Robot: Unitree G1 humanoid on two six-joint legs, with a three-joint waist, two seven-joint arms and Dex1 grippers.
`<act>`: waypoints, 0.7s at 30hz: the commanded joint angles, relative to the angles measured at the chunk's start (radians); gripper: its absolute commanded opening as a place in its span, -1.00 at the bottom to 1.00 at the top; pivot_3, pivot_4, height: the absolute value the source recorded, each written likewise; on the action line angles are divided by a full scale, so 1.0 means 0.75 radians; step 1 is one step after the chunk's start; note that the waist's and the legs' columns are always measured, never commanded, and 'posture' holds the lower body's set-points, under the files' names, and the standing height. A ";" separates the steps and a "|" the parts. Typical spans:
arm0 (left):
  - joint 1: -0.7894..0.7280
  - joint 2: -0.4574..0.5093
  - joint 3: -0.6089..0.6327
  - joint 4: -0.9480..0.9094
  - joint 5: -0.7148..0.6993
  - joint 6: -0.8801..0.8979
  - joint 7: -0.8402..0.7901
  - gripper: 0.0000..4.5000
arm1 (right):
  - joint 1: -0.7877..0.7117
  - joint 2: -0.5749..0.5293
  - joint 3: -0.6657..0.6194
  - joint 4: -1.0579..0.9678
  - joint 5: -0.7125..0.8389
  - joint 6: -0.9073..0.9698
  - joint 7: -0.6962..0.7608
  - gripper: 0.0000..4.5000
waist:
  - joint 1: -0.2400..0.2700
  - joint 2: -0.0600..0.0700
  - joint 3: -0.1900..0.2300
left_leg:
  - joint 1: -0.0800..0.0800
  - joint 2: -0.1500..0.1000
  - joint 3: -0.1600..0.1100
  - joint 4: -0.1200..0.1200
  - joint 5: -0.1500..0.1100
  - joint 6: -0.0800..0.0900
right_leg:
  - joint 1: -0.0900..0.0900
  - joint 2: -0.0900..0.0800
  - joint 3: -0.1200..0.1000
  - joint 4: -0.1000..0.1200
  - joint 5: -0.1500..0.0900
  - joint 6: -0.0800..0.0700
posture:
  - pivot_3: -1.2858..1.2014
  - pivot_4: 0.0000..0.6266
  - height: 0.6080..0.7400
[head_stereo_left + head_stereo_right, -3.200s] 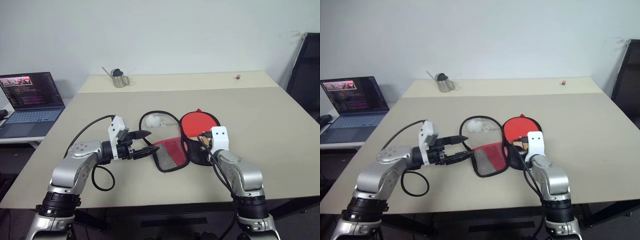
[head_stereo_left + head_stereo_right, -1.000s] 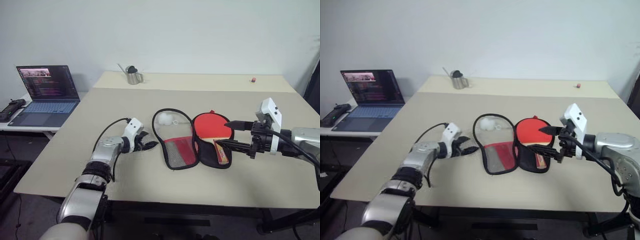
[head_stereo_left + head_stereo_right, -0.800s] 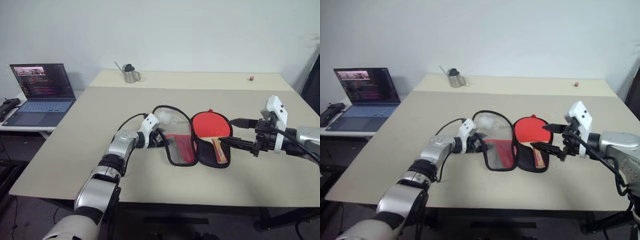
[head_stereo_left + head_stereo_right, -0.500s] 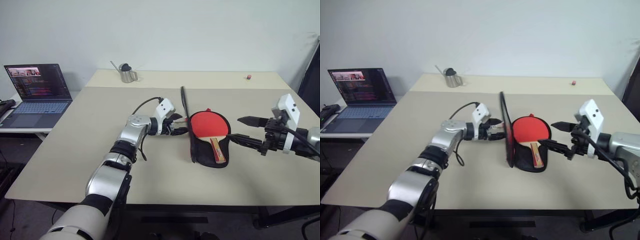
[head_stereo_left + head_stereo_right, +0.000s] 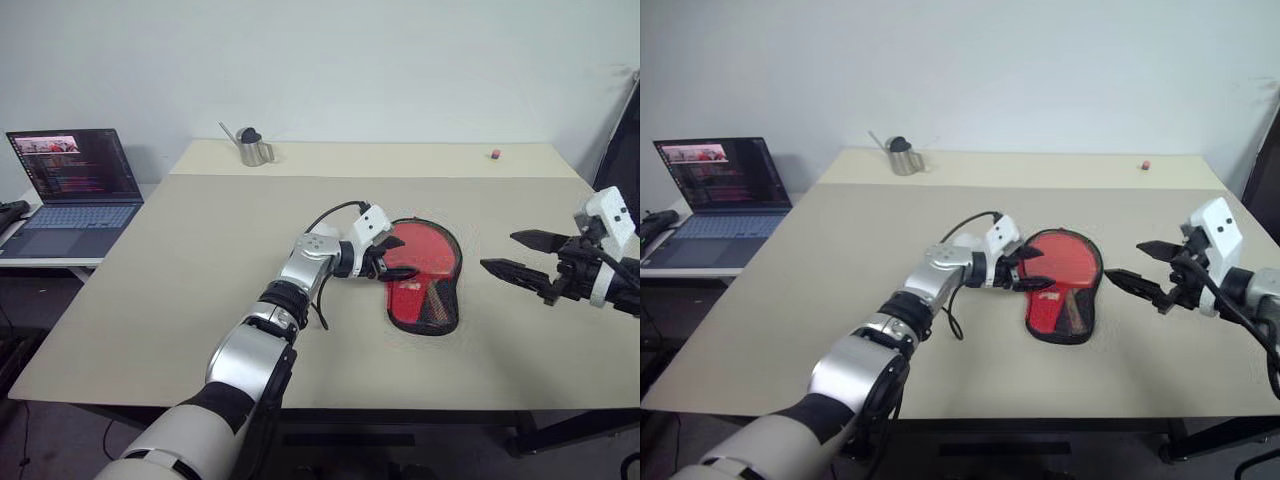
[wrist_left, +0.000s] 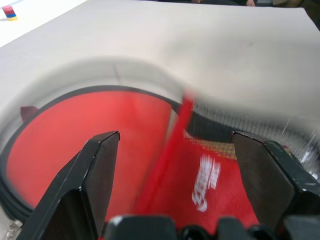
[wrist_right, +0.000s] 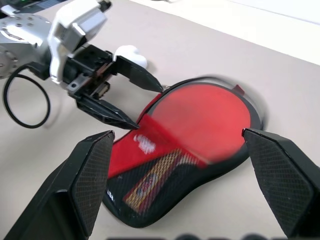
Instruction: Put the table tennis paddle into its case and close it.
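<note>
Tabletop (image 5: 200, 260): case (image 5: 425, 275) beside left hand (image 5: 392, 260).

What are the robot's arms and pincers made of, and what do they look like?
Each arm is a chain of rounded silver-grey segments with black joint rings. A loose black cable loops beside the left arm. The left gripper and right gripper each carry a white boxy block and two long, tapering black fingers.

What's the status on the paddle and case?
Both grippers open, left gripper at case edge. Flap folded over paddle; zipper not closed. Nothing in the way.
</note>
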 commanded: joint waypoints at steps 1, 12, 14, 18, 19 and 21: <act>0.054 0.093 0.042 -0.083 -0.029 -0.007 -0.050 0.73 | -0.068 0.040 0.054 0.060 -0.044 -0.032 -0.069 0.99 | -0.007 0.000 0.000 | 0.001 0.000 0.000 0.000 0.000 0.000 | 0.000 0.000 0.001 0.001 0.000 0.000 | 0.03 -0.52 1.00; 0.350 0.316 0.133 -0.683 -0.220 0.284 -0.167 0.73 | -0.277 0.273 0.326 0.484 -0.290 -0.098 -0.230 0.99 | -0.026 0.001 0.000 | -0.001 0.000 -0.004 0.014 -0.001 0.002 | -0.002 0.000 0.005 0.013 0.000 0.000 | 0.03 -0.52 1.00; 0.406 0.346 0.149 -0.838 -0.281 0.388 -0.177 0.73 | -0.309 0.320 0.351 0.568 -0.335 -0.117 -0.256 0.99 | -0.028 0.001 0.000 | 0.000 0.000 -0.003 0.014 -0.001 0.002 | -0.002 0.000 0.006 0.015 0.000 0.000 | 0.03 -0.52 1.00; 0.501 0.419 0.173 -1.110 -0.408 0.578 -0.220 0.73 | -0.342 0.386 0.396 0.694 -0.402 -0.160 -0.259 0.99 | -0.031 0.001 0.000 | 0.000 0.000 -0.003 0.014 -0.001 0.001 | -0.003 0.001 0.007 0.016 0.000 0.000 | 0.03 -0.52 1.00; 0.520 0.448 0.181 -1.164 -0.435 0.618 -0.229 0.73 | -0.352 0.407 0.408 0.728 -0.413 -0.169 -0.257 0.99 | -0.031 0.001 0.000 | 0.000 0.000 -0.003 0.014 -0.001 0.001 | -0.003 0.001 0.007 0.016 0.000 0.000 | 0.03 -0.52 1.00; 0.544 0.496 0.191 -1.236 -0.476 0.677 -0.237 0.73 | -0.373 0.438 0.425 0.795 -0.442 -0.196 -0.250 0.99 | -0.037 0.002 0.000 | 0.000 0.000 -0.002 0.014 -0.001 0.001 | -0.004 0.001 0.009 0.016 0.000 0.000 | 0.03 -0.52 1.00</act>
